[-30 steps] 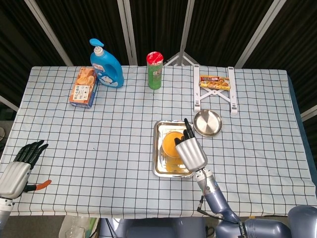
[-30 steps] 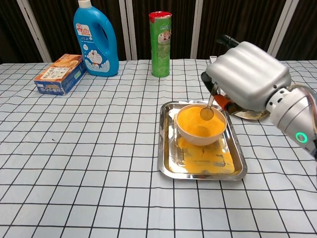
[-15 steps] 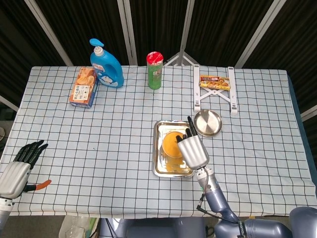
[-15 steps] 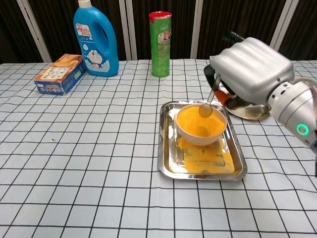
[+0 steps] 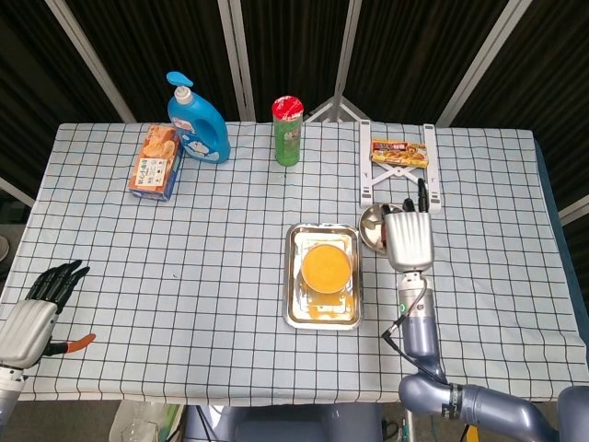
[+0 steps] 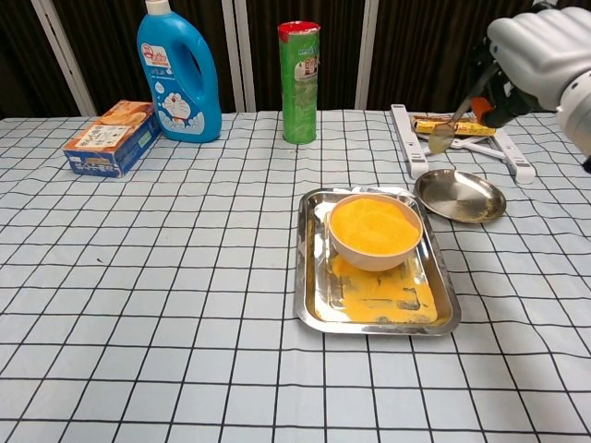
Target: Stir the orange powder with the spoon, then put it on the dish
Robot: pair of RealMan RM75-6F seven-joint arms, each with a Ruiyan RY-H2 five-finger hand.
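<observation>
— Where's the spoon [image 6: 454, 117] at?

— Up in the right hand [image 6: 538, 48], pinched by its handle, with the bowl of it hanging low and to the left. It's in the air above the round steel dish [image 6: 460, 196], nearer the dish's far rim, not touching it.

— And the powder?

— Heaped in the white bowl [image 6: 374, 232], which stands at the far end of the steel tray [image 6: 316, 304]. A fair bit of orange powder [image 6: 380, 290] is spilled on the tray floor just in front of the bowl. The dish sits just beside the tray's far right corner.

— What about the other hand?

— The left hand [image 5: 32, 313] is down by the near left corner of the table, fingers stretched out and apart, nothing in it. It only shows from the head camera.

— Anything else on the checked cloth [image 6: 166, 305]?

— Along the far side: a snack box [image 6: 110, 137], a blue detergent bottle [image 6: 179, 74], a green crisp tube [image 6: 299, 82], and a white folding stand [image 5: 398, 166] with a snack packet [image 5: 398, 153] lying across it
</observation>
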